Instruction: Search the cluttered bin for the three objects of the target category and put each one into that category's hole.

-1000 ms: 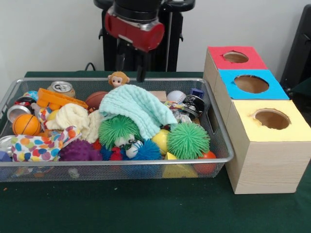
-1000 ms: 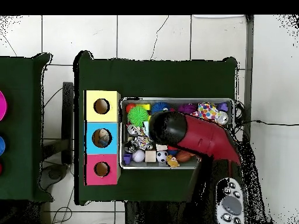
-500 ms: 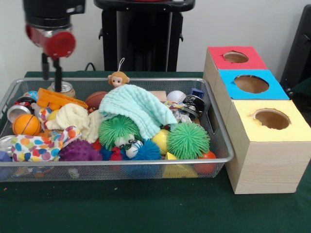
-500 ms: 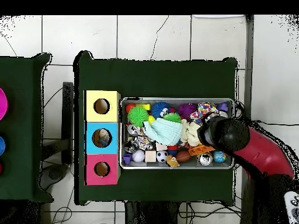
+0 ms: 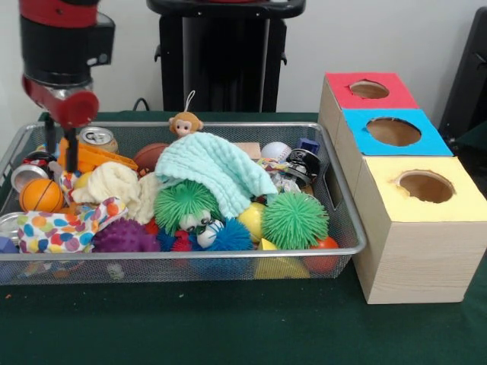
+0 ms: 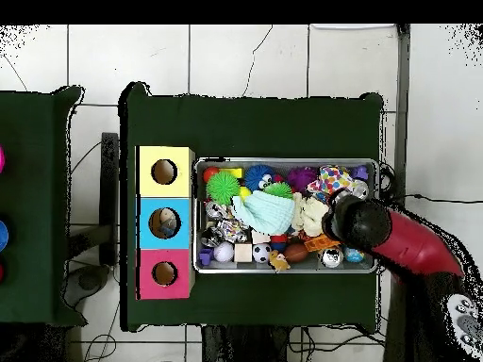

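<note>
Balls and other toys fill the wire bin (image 5: 335, 220), and which category is wanted is not given, so any of them could be the target; in the front view the gripper (image 5: 59, 156) hangs over the bin's left end, its two thin dark fingers (image 5: 71, 152) standing apart with nothing between them, the tips low among the clutter just beside the orange tray (image 5: 87, 156) and the drink can (image 5: 97, 137); that low, spread posture reads as a reach for something at this end, perhaps the small orange basketball (image 5: 40, 195) or the black-and-red can (image 5: 36, 159), though I cannot tell which; a pale green cloth (image 5: 217, 167) lies draped over the middle of the pile and hides what is under it, which is why searching is needed at all; a green spiky ball (image 5: 295, 220) and a second one (image 5: 184, 204) lie toward the front, a toy monkey (image 5: 185, 123) perches at the back rim; three boxes stand in a row beside the bin's right end, with a red top (image 5: 369, 91), a blue top (image 5: 392, 131) and a yellow top (image 5: 426, 186), each with a round hole facing up so things can be dropped in.

From overhead the red arm (image 6: 415, 247) covers the bin's right end, hiding the gripper; the boxes sit touching the bin's opposite short side, well apart from the arm; something seems to lie inside the blue box's hole (image 6: 164, 222), but it is too small to name.
</note>
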### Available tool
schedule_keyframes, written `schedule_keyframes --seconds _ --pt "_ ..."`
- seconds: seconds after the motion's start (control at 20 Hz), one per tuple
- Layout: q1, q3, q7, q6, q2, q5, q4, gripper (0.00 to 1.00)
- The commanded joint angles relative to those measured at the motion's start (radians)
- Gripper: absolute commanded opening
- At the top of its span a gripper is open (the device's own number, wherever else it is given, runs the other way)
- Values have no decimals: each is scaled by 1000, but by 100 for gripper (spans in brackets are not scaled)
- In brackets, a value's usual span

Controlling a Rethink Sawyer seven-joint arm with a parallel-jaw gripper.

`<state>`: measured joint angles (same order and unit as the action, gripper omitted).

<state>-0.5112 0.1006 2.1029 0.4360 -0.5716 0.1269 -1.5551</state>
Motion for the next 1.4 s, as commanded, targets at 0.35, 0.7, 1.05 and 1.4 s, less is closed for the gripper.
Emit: schedule_keyframes --seconds 0.35,0.7,1.05,1.4 --pt "203 20 188 -164 147 -20 30 100" --pt "122 -38 121 -200 187 -32 50 100" --pt "19 -119 5 -11 7 -47 -30 100" --pt "-39 -147 -22 48 -74 -23 -82 100"
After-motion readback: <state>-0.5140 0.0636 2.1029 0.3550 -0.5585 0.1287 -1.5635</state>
